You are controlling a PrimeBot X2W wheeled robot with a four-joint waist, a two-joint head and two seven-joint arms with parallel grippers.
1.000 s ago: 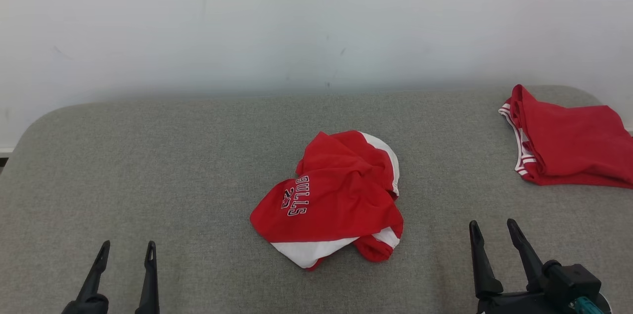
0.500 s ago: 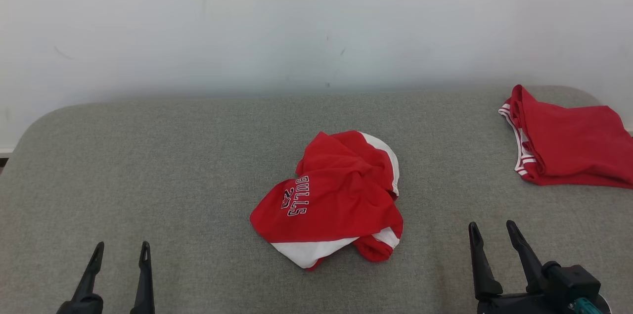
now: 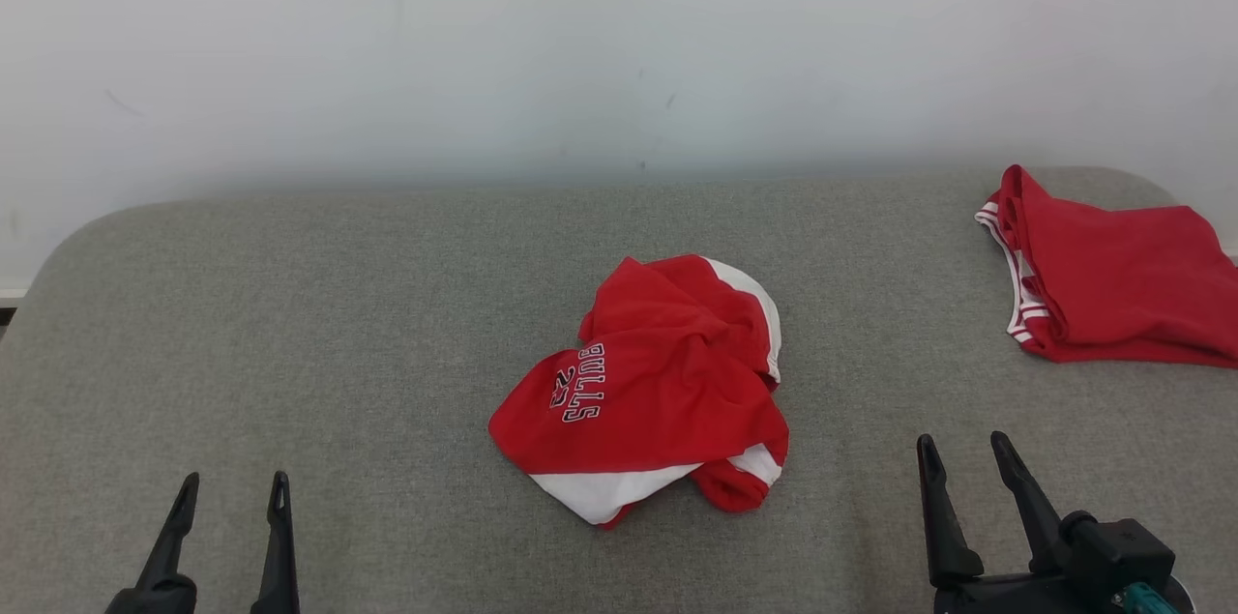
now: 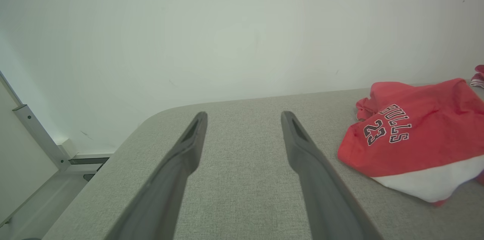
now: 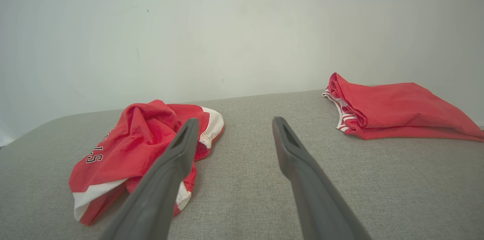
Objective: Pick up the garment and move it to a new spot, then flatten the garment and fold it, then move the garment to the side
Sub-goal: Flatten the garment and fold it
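Locate the crumpled red garment point(image 3: 648, 392) at the centre of the grey padded table point(image 3: 290, 305). It lies between the two grippers and farther from the robot than either of them. The garment forms a loose heap, with white panels showing along its near edge and its far right edge. Black-and-white lettering point(image 3: 580, 384) reading "BULLS" over the number 23 faces up on the left half of the heap. The folds hide the cut, so you cannot confirm whether this is a jersey or a pair of shorts.

Check the left gripper point(image 3: 235, 479) at the lower left of the head view. Its two dark fingers stand parted with bare table cloth between them, and they grip nothing. This gripper is well apart from the garment.

Check the right gripper point(image 3: 962, 440) at the lower right. Its fingers are likewise spread and empty. It sits near the right side of the heap, with a strip of bare cloth between the two.

Note the folded red garment point(image 3: 1112, 285) with red-and-white striped trim at the far right corner of the table, well apart from the heap. A white wall point(image 3: 619, 34) stands behind the table.
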